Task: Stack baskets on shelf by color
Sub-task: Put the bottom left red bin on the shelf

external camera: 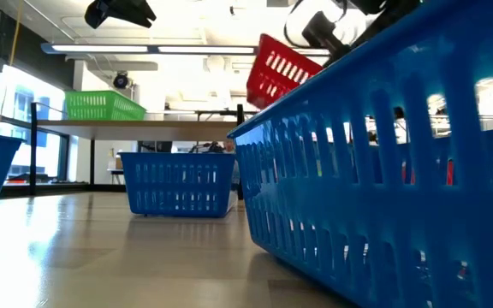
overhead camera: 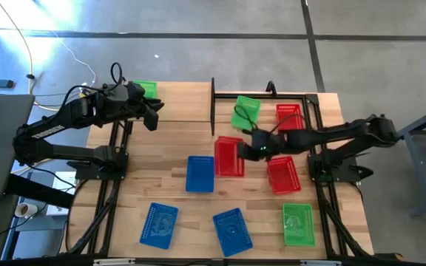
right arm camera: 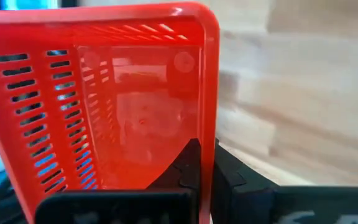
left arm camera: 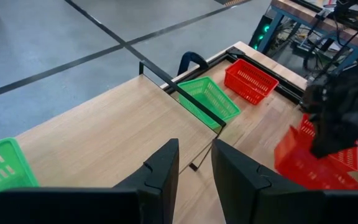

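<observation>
The desk [overhead camera: 176, 214] is a light plank-topped wooden surface. Directly on it rest three blue baskets: one near the middle [overhead camera: 200, 174], one toward the front left [overhead camera: 158, 224], and one at the front centre [overhead camera: 232, 231]. A green basket [overhead camera: 298, 224] sits at the front right, and a red basket [overhead camera: 283, 175] lies right of centre. The shelf [overhead camera: 176, 111], a light-wood board in a thin black frame, occupies the far left portion and carries one green basket [overhead camera: 145, 89] at its far left corner. Beyond the frame's right end stand another green basket [overhead camera: 246, 111] and a red basket [overhead camera: 289, 115].
</observation>
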Available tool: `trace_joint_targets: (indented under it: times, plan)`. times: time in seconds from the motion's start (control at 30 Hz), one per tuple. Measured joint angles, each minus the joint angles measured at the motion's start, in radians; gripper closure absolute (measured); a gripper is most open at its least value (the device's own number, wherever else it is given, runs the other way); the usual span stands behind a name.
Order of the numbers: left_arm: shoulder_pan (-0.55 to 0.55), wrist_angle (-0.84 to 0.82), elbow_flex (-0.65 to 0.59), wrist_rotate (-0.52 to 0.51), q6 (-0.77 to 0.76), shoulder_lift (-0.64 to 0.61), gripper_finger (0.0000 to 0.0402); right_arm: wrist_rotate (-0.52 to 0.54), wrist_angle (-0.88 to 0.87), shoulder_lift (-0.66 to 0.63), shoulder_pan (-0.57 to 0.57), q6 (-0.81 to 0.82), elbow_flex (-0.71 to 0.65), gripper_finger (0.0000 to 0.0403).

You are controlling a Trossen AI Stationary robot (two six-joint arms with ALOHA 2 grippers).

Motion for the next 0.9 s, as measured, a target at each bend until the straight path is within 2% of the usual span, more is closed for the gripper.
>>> trace_joint_targets:
  times: [0.27,0.37,0.5,0.63,0.73,0.9]
  plan:
    - [0.0,0.0,0.0,0.0,0.0,0.0,0.0314,0.013,0.173,-0.033,-0.109,-0.112,0.003,0.0403]
    - [0.0,0.0,0.0,-0.017,-0.008,0.0,0.0314,0.007,0.173,-0.025,-0.153,-0.184,0.053,0.0403]
    - [0.0,0.001,0.0,-0.084,-0.064,0.0,0.0314,0.024,0.09,-0.015,-0.21,-0.29,0.166,0.0403]
    - [0.0,0.026,0.0,-0.146,-0.075,0.004,0.0314,0.06,-0.084,0.017,-0.26,-0.399,0.299,0.0403]
    - [0.0,0.072,0.0,-0.153,-0.075,0.017,0.0314,0.073,-0.174,0.054,-0.278,-0.469,0.387,0.0403]
    - [0.0,0.123,0.0,-0.15,-0.037,0.044,0.0314,0.078,-0.206,0.127,-0.315,-0.533,0.506,0.0403]
